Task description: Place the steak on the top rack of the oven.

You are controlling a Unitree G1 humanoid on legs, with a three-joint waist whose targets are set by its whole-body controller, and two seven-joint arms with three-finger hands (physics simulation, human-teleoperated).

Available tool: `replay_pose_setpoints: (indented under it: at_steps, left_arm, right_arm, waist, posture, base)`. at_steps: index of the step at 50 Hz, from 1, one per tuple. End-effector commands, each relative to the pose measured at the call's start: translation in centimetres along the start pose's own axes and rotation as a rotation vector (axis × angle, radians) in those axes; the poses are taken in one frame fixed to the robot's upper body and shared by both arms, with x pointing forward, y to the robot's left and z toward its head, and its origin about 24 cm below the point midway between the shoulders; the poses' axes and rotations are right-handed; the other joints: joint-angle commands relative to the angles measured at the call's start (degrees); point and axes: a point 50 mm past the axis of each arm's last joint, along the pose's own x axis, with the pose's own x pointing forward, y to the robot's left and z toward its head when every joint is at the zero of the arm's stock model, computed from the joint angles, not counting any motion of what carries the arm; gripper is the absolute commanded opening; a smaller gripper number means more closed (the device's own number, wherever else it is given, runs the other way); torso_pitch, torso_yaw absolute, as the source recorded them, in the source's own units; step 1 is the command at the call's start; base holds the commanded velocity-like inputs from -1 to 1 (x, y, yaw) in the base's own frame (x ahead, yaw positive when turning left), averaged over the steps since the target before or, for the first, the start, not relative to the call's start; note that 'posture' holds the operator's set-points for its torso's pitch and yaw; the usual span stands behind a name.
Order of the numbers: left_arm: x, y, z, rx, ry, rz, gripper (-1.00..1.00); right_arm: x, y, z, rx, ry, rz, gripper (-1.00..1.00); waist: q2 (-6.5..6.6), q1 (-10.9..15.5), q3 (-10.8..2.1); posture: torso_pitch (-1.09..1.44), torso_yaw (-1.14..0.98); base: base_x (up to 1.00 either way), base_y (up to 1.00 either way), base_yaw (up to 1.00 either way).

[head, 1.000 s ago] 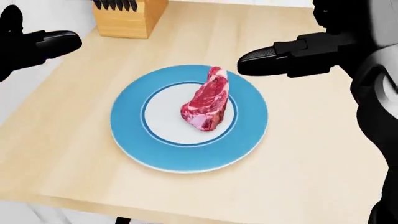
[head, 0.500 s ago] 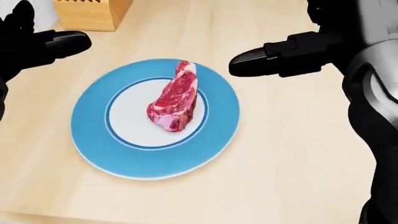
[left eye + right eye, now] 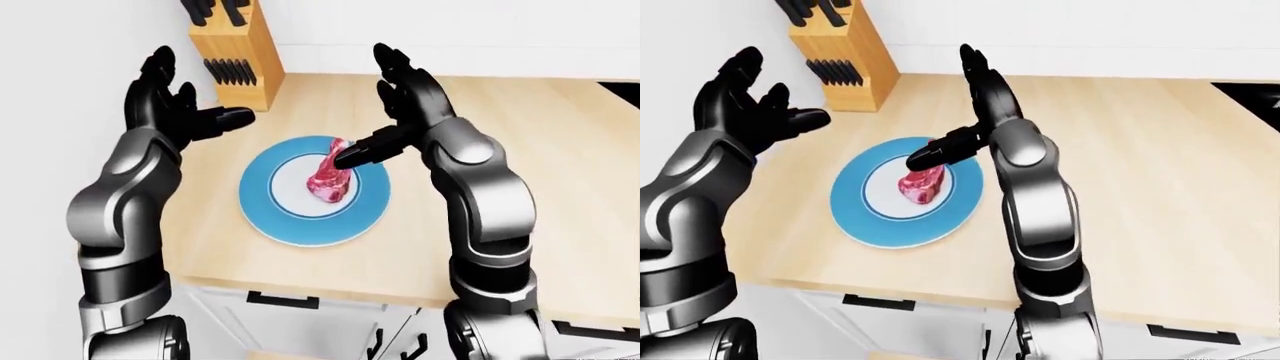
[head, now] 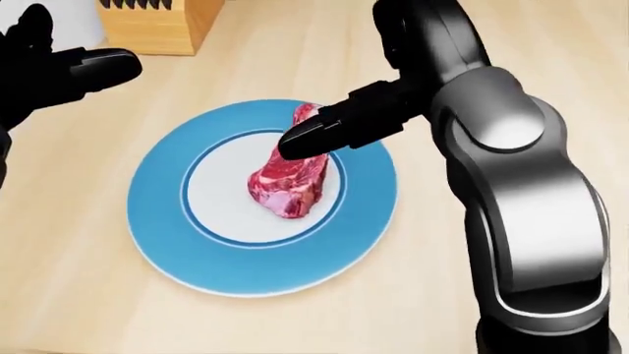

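1. Wooden desk (image 3: 560, 150), knife block (image 3: 232, 52) at top left.
2. Steak (image 4: 287, 173) flat on blue plate (image 4: 167, 221).
3. Right hand (image 4: 324, 129) spread, moved in since earlier, thumb over steak top.
4. Left hand (image 3: 175, 112) spread, apart.

Left hand (image 3: 170, 112): raised at the left of the left-eye view, fingers spread, thumb pointing right, holding nothing. Right hand (image 3: 400, 97): fingers upright and spread, thumb extended down-left; forearm bent steeply at the elbow. Both arms black and grey.
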Motion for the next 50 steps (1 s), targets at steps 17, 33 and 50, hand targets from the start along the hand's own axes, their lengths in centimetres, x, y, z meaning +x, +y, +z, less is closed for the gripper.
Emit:
replay_pose_setpoints:
  at_steps: [17,33,50]
  left_arm:
    - [-0.1,-0.1,1.9,-0.004,-0.092,-0.005,1.0]
    - [-0.1,0.0,2.1,-0.006,-0.093,-0.005,1.0]
    - [-0.1,0.0,2.1,-0.008,-0.091,-0.002,1.0]
  right_arm:
    - [-0.1,1.7,0.1,-0.073,-0.015,0.099,1.0]
    - [2.2,3.4,-1.1,-0.092,0.009,0.148,1.0]
    - [3.5,3.9,-2.3,-0.089,0.019,0.159,1.0]
  waist:
    - [0.67,-0.2,-1.58]
    - [1.13,-0.3,-1.88]
    - [1.19,-0.3,-2.15]
  posture:
    - [0.0,0.0]
    - [0.0,0.0]
    - [0.0,0.0]
  base:
    - [0.0,0.0,0.0]
    - [0.0,0.0,0.0]
    - [0.0,0.0,0.0]
